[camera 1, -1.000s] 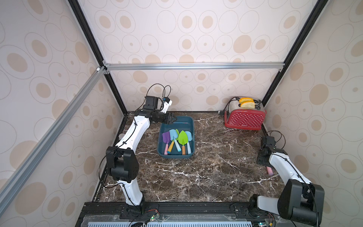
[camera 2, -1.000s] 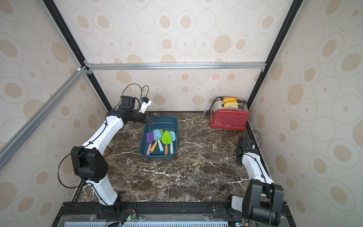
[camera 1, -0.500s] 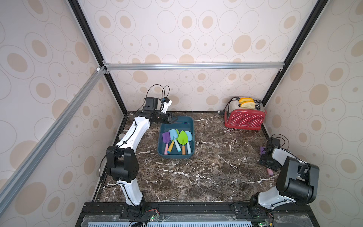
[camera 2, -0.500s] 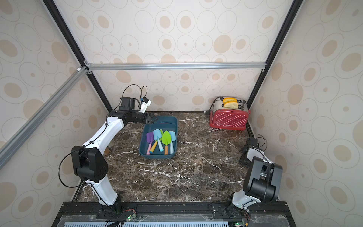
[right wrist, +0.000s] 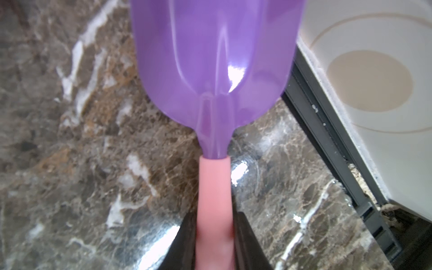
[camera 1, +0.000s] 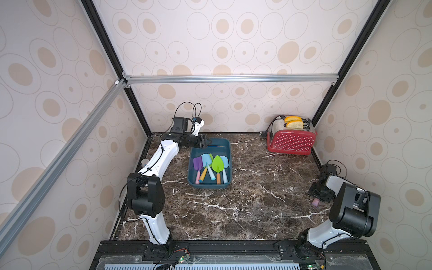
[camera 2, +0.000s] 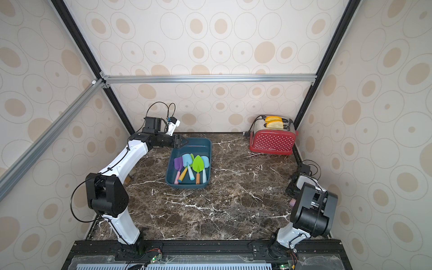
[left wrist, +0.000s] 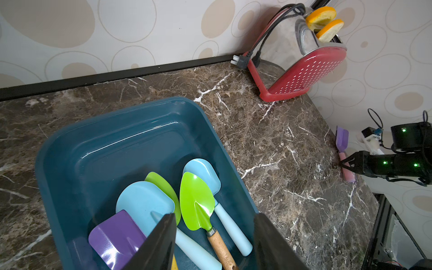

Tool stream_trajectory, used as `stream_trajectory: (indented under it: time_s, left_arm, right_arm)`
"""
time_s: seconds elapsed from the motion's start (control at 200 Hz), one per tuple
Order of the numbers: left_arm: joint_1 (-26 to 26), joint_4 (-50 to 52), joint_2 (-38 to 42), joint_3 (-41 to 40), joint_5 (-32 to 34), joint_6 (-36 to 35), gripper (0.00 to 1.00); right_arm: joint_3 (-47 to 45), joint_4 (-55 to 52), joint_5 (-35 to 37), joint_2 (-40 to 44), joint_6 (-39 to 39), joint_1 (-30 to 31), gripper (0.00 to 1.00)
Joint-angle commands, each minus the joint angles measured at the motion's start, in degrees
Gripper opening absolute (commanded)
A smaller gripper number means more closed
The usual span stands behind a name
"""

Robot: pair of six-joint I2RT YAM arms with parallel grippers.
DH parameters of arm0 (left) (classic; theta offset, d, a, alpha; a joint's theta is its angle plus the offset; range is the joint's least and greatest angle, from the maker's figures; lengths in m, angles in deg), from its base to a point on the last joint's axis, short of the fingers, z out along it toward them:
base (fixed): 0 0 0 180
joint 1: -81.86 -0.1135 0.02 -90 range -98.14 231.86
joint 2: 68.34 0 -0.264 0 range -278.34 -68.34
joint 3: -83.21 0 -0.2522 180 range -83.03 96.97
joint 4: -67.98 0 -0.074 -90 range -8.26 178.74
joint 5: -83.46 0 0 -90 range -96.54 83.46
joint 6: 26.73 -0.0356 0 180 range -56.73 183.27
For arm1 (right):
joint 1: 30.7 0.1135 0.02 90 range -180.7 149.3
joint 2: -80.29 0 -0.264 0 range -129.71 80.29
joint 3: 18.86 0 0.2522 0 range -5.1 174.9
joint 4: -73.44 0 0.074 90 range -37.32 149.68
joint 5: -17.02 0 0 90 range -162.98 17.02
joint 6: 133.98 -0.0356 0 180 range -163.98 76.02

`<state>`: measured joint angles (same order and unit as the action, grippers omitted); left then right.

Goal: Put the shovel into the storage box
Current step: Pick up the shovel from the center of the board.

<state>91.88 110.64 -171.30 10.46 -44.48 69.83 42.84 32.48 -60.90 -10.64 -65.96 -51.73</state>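
Marbled tabletop (camera 1: 245, 210), right edge: purple shovel (right wrist: 215, 58) lying there, pink handle (right wrist: 214, 187) pinched between right jaws, apparently unlifted; well apart from teal storage box (camera 1: 209, 186) holding other shovels (camera 1: 217, 163); left jaws parted, empty, above it; lift, carry, drop remaining

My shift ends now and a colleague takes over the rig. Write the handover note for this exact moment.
Left gripper: open, empty, above the far end of the storage box.
Right gripper: shut on the pink handle of the purple shovel, which lies on the table by the right wall, apparently not lifted.
Done: five other shovels lie in the box; the purple shovel is grasped.
Left: lift it, carry it across to the box, release it inside. No other loose shovel is in view.
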Motion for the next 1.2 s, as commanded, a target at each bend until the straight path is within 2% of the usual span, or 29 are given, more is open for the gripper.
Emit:
stream_trajectory:
  time_s: [0.0,0.1,0.18,0.315,0.416,0.516,0.636,0.876,1.197]
  left_arm:
    - [-0.1,-2.6,1.3,-0.5,-2.4,1.7,0.59]
    - [0.0,-5.2,1.7,-1.9,-4.6,3.7,0.61]
    - [0.0,-8.3,2.0,-3.5,-7.2,6.0,0.62]
    - [0.8,-16.5,2.7,-7.8,-12.3,11.9,0.63]
    - [2.7,-23.0,2.9,-10.9,-15.8,16.1,0.63]
    - [5.0,-26.5,3.1,-13.0,-17.1,18.0,0.63]
    - [7.7,-30.4,3.5,-15.6,-17.0,19.8,0.62]
    - [11.3,-31.8,1.6,-16.0,-13.3,20.2,0.61]
    - [13.7,-32.9,-2.3,-14.6,-10.5,21.1,0.61]
  right_arm:
    - [-1.0,-2.4,-4.4,1.0,0.7,-0.1,0.04]
    - [-1.4,-3.4,-7.6,3.3,1.7,0.9,0.0]
    - [-1.0,-5.0,-7.5,6.2,2.9,4.9,0.0]
    - [1.9,-8.3,-5.6,11.2,5.0,19.3,0.01]
    - [5.6,-9.5,-7.9,12.1,4.9,30.1,0.01]
    - [10.2,-10.4,-10.6,10.5,5.0,38.0,0.01]
    - [15.5,-11.4,-12.8,8.1,6.4,44.8,0.01]
    - [24.0,-13.8,-13.1,4.1,9.3,54.0,0.01]
    - [30.4,-15.1,-13.0,1.1,10.7,59.6,0.01]
